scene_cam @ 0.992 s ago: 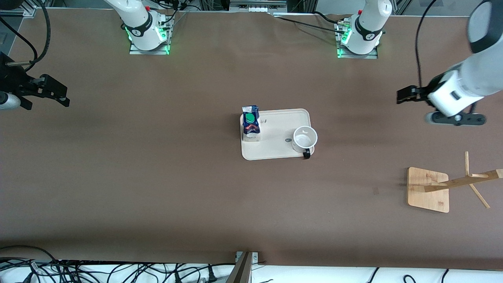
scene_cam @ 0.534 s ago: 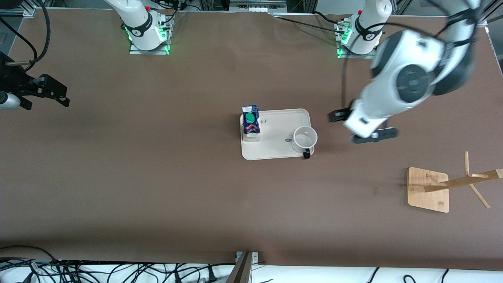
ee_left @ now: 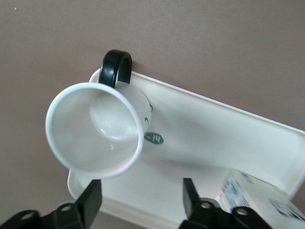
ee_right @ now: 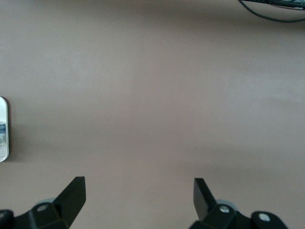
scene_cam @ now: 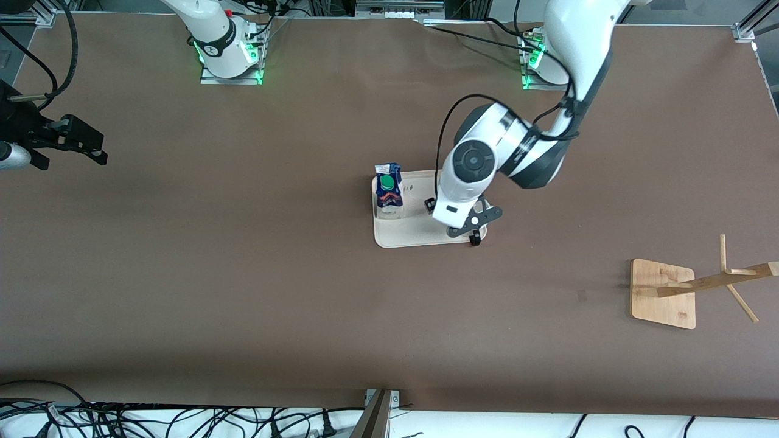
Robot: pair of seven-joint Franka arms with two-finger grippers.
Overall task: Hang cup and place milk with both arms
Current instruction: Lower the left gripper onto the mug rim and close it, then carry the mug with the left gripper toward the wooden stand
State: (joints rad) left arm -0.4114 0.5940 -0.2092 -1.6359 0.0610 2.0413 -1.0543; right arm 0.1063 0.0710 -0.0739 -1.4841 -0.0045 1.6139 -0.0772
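Note:
The white cup (ee_left: 95,129) stands upright on the cream tray (scene_cam: 414,234), at the tray's corner toward the left arm's end. In the front view only its black handle (scene_cam: 475,239) shows under the left arm's hand (scene_cam: 465,201). The handle also shows in the left wrist view (ee_left: 116,67). My left gripper (ee_left: 141,198) is open and empty over the tray (ee_left: 214,129), just beside the cup. The milk (scene_cam: 388,188) stands upright on the tray's other end and also shows in the left wrist view (ee_left: 257,195). My right gripper (scene_cam: 91,149) is open and empty, waiting at the right arm's end of the table; its wrist view (ee_right: 139,195) shows bare table.
A wooden cup rack (scene_cam: 663,293) with a square base and a pegged post (scene_cam: 724,280) stands toward the left arm's end, nearer the front camera than the tray. Cables lie along the table's near edge.
The left arm has swung from the left arm's end of the table to over the tray and now covers the cup. The right arm, cup and milk have not moved.

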